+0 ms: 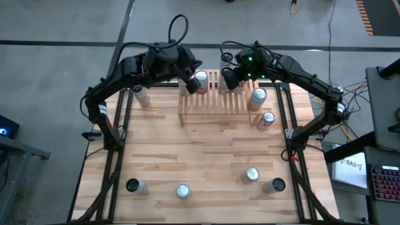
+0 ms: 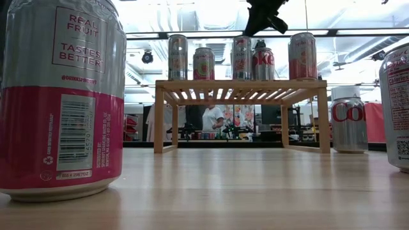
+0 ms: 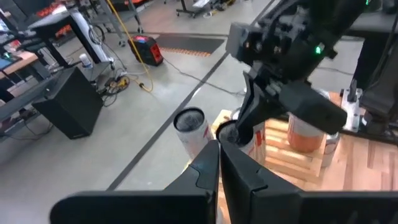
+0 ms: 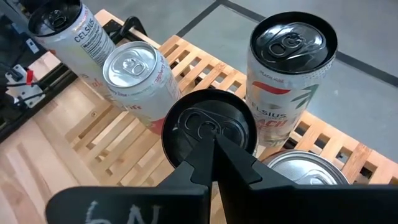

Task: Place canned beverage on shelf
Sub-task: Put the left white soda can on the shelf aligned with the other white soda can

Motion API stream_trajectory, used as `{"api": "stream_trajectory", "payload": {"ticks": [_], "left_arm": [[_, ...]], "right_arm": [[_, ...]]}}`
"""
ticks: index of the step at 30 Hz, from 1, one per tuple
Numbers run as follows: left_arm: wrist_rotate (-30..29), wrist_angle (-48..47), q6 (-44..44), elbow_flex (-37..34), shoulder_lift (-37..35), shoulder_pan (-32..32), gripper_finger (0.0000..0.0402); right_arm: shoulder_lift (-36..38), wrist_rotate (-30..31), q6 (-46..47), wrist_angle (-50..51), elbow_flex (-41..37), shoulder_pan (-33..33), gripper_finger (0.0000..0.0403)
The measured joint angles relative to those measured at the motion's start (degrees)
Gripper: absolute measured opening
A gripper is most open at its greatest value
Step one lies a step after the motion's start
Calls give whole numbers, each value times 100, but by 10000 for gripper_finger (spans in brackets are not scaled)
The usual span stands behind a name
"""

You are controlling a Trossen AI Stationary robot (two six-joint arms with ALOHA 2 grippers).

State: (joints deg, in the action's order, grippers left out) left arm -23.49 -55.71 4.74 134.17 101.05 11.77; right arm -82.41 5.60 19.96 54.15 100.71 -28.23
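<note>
Hovering above the shelf (image 1: 212, 100) at the tabletop's (image 1: 200, 156) far edge, both tools are clenched on nothing. Just under the right tool (image 4: 214, 144) stands a black-topped can (image 4: 208, 127) among other cans on the slats. The left tool (image 1: 189, 86) hangs beside a silver can (image 1: 200, 80).

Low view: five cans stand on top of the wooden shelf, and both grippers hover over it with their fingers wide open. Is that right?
Not quite. The grippers are shut, not open: in the wrist views the left gripper and the right gripper each show their fingers pressed together. The rest holds: the low view shows five cans on the shelf, and the high view has both grippers over it.
</note>
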Motion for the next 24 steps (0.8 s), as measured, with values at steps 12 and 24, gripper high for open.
{"api": "stream_trajectory", "payload": {"ticks": [12, 24], "left_arm": [[2, -139, -77, -4, 22, -11, 0], [4, -435, -140, -273, 27, -174, 0]], "right_arm": [[0, 5, 302, -19, 0, 22, 9], [102, 42, 205, -315, 0, 9, 9]]}}
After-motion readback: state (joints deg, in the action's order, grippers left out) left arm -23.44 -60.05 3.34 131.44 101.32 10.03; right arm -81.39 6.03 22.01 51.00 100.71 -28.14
